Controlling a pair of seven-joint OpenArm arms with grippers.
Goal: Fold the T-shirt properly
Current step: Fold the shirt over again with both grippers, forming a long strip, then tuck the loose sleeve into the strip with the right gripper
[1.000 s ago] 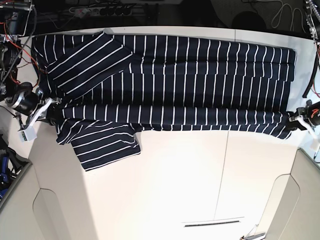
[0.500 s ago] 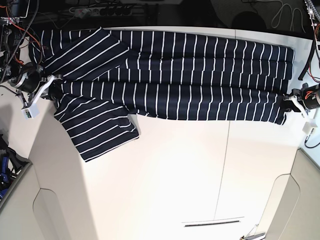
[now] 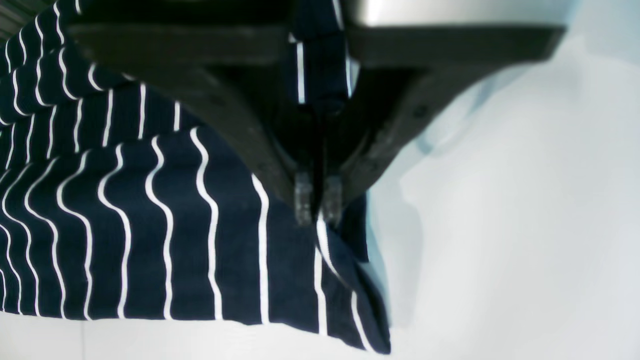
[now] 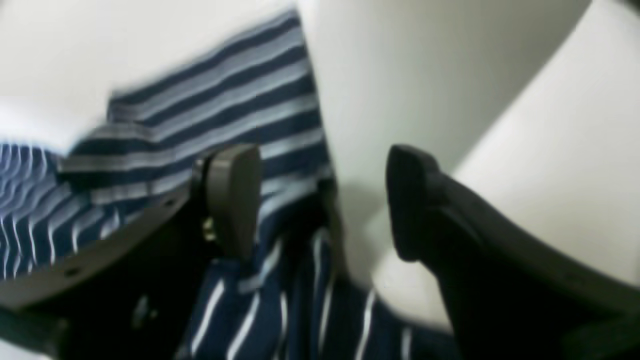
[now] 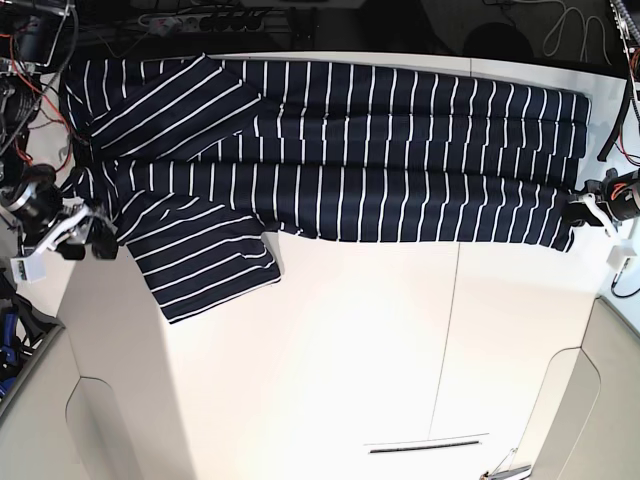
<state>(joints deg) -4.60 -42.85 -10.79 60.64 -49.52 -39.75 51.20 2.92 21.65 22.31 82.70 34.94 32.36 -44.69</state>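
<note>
The navy T-shirt [image 5: 350,150] with white stripes lies lengthwise along the far part of the white table [image 5: 350,350], its near edge folded over. One sleeve [image 5: 210,265] sticks out toward the front at the left. My right gripper [image 5: 90,238] is open and empty just off the shirt's left end. In the right wrist view its fingers [image 4: 232,200] stand apart over striped fabric [image 4: 225,110], the gripper [image 4: 320,205] holding nothing. My left gripper [image 5: 580,210] is shut on the shirt's right corner; the left wrist view shows it [image 3: 317,200] pinching the fabric [image 3: 150,225].
A power strip [image 5: 200,18] and cables lie behind the table's far edge. Wires hang by both arms at the left [image 5: 25,90] and right [image 5: 625,120] edges. A seam [image 5: 455,340] runs down the table top.
Both grippers carried the shirt's near edge toward the far side. My right gripper then let go and drew back toward the front left. My left gripper still holds the corner.
</note>
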